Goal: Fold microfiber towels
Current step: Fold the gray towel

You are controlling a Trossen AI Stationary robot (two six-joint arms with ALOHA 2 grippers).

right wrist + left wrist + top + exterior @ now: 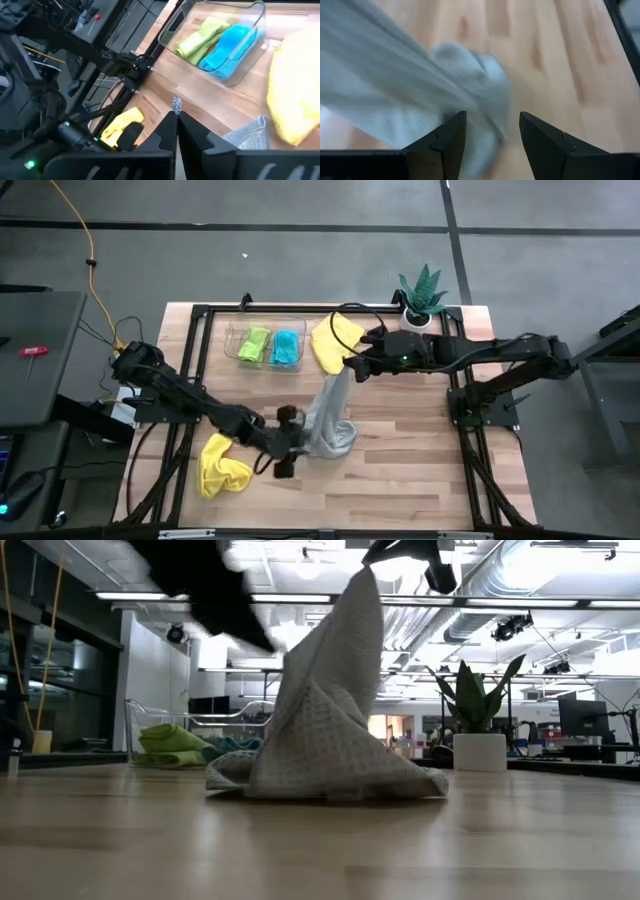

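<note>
A: Left end effector (283,443) just beside the grey towel (330,425) at its heaped lower end, fingers parted, holding nothing.

B: And farther right?

A: Towel strung up slantwise from that heap on the table (420,470) toward the plant (422,293); right end effector (352,369) at the top of it, pinched shut on a corner.

B: Nearer the loose end, then?

A: Left one, probably; heap lies straight ahead between its fingers.
</note>
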